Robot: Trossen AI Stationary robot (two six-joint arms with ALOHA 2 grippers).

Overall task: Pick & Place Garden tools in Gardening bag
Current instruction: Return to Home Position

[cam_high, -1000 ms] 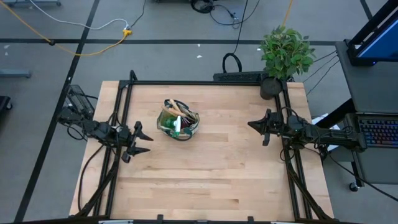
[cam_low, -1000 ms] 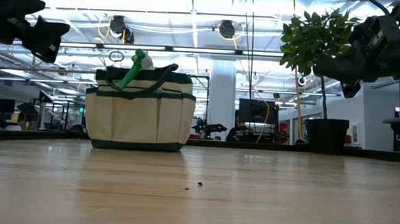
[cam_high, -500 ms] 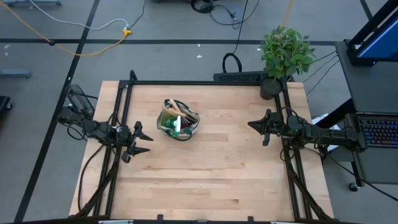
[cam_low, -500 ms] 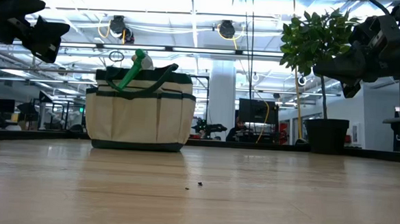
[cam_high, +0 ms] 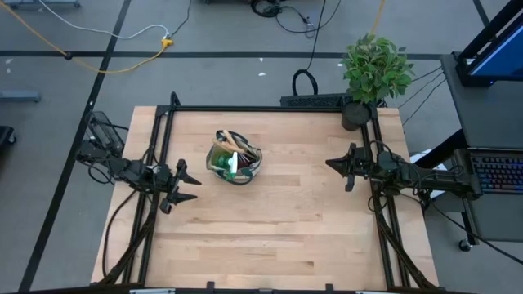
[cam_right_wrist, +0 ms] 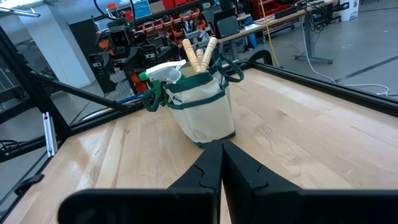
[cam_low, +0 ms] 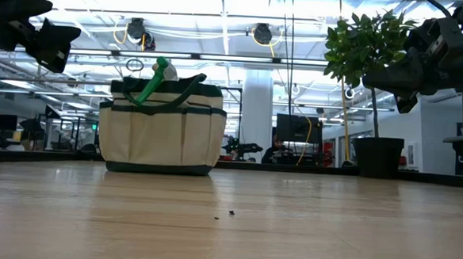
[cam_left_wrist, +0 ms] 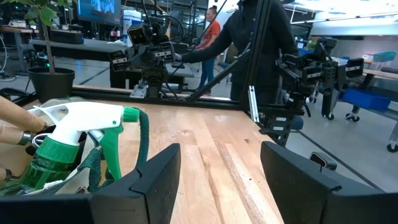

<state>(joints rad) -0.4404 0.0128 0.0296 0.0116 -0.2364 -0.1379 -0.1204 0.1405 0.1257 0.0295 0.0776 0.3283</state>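
The tan gardening bag (cam_high: 236, 159) with dark green trim stands upright on its flat base on the wooden table (cam_high: 270, 237), left of centre toward the far edge. Garden tools stick out of its top: a green spray bottle (cam_left_wrist: 68, 134) and wooden handles (cam_right_wrist: 199, 53). My left gripper (cam_high: 190, 186) hovers open at the table's left edge, nothing between its fingers (cam_left_wrist: 149, 180). My right gripper (cam_high: 331, 165) hovers shut at the right side, pointing toward the bag (cam_right_wrist: 202, 109).
A potted green plant (cam_high: 374, 73) stands at the table's far right corner. A black metal frame (cam_high: 270, 109) runs along the table's edges. A person (cam_left_wrist: 255, 43) stands beyond the table. Bare wood lies between the arms and toward the near edge.
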